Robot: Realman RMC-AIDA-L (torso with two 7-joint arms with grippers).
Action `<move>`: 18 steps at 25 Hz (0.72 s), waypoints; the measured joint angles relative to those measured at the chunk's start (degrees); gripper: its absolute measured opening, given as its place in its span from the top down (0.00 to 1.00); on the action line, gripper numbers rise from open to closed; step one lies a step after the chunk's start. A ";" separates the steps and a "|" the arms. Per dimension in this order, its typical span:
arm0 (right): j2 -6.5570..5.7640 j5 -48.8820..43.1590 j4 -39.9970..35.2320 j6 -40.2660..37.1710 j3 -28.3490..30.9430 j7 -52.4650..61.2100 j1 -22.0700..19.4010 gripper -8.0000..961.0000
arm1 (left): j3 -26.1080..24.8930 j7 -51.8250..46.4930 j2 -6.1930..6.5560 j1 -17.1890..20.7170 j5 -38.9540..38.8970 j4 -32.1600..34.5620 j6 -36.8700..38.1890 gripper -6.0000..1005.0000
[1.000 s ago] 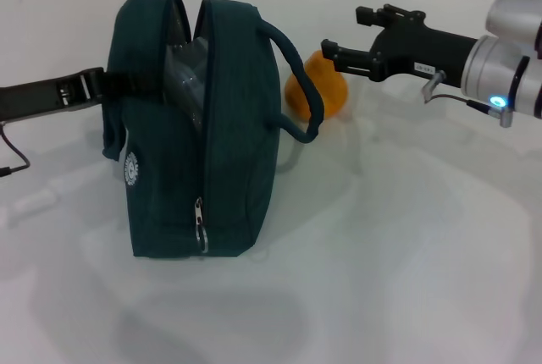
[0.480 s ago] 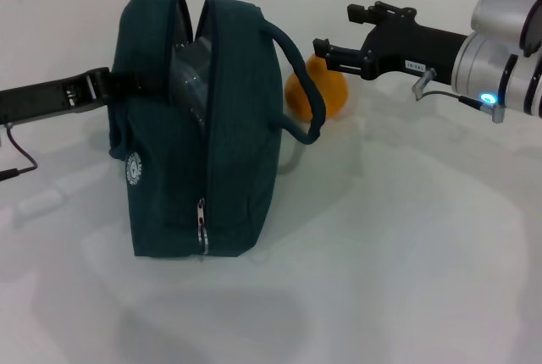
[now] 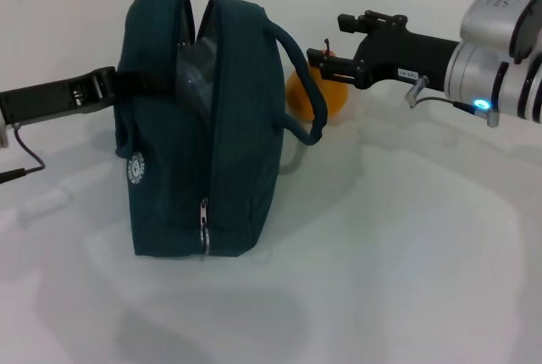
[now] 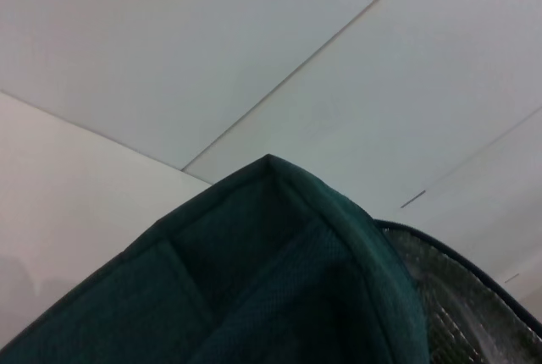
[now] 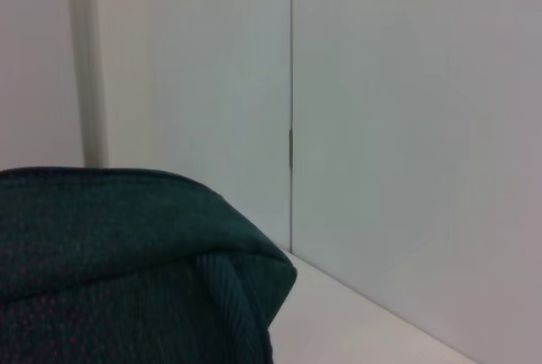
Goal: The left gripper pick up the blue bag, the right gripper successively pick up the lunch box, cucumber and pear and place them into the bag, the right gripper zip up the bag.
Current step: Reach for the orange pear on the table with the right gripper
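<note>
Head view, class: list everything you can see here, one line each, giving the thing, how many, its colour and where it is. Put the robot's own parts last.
blue bag: one, dark teal-blue, standing upright on the table left of centre, top unzipped with silvery lining showing.
zipper pull: one, metal, low on the bag's near end.
logo: one, round and white, on the bag's left side.
pear: one, orange-yellow with a dark stem, on the table behind the bag's right handle.
table: one, white, under everything.
cable: one, dark, at the left edge.
left gripper: one, black, shut on the bag's left handle.
right gripper: one, black, open, fingers above the pear, coming in from the right.
</note>
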 joint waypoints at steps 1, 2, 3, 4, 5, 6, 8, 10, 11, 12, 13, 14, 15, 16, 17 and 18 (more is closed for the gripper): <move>0.00 0.02 0.45 0.13 -0.05 0.00 0.34 0.24 | 0.00 0.00 0.00 -0.12 -0.03 -0.18 -0.19 0.96; 0.00 0.10 0.84 0.21 -0.15 0.00 0.74 0.24 | 0.00 -0.01 0.00 -0.27 -0.05 -0.44 -0.51 0.96; 0.00 0.27 1.37 0.34 -0.33 0.00 1.20 0.24 | 0.00 -0.01 0.00 -0.43 -0.08 -0.77 -0.77 0.96; 0.00 0.45 1.68 0.43 -0.49 0.00 1.50 0.24 | 0.00 -0.02 0.01 -0.53 -0.08 -0.99 -0.93 0.96; 0.00 0.85 2.10 0.54 -0.97 0.00 1.97 0.24 | 0.00 -0.03 0.03 -0.67 -0.09 -1.18 -1.07 0.96; 0.00 1.41 2.33 0.58 -1.50 0.00 2.21 0.24 | 0.01 -0.06 0.04 -0.83 -0.09 -1.30 -1.14 0.96; 0.00 2.11 2.43 0.63 -2.34 0.00 2.56 0.24 | 0.00 -0.09 0.05 -1.07 -0.09 -1.31 -1.18 0.96; 0.00 2.35 2.43 0.64 -2.69 0.01 2.86 0.24 | 0.01 -0.10 0.03 -1.20 -0.09 -1.31 -1.21 0.96; 0.00 2.35 2.44 0.65 -2.83 0.07 3.03 0.24 | 0.00 -0.10 0.03 -1.27 -0.09 -1.31 -1.23 0.96; 0.00 2.38 2.44 0.69 -3.13 0.16 3.22 0.24 | 0.00 -0.11 0.03 -1.38 -0.09 -1.31 -1.26 0.96; 0.00 2.45 2.45 0.79 -3.56 0.26 3.45 0.24 | 0.00 -0.11 0.03 -1.46 -0.09 -1.32 -1.33 0.96; 0.00 2.88 2.46 1.08 -4.33 0.33 3.67 0.24 | 0.01 -0.11 0.03 -1.52 -0.12 -1.33 -1.42 0.96; 0.00 3.68 2.45 1.42 -5.40 0.35 3.89 0.24 | 0.01 -0.12 0.04 -1.58 -0.17 -1.35 -1.57 0.96; 0.00 4.79 2.44 1.87 -6.93 0.31 4.04 0.24 | 0.01 -0.12 0.04 -1.64 -0.21 -1.37 -1.65 0.96; 0.00 6.03 2.36 2.29 -8.27 0.22 4.15 0.24 | 0.01 -0.12 0.04 -1.70 -0.24 -1.37 -1.71 0.96; 0.00 7.54 2.24 2.77 -10.09 0.06 4.23 0.25 | 0.00 -0.12 0.04 -1.74 -0.32 -1.43 -1.73 0.96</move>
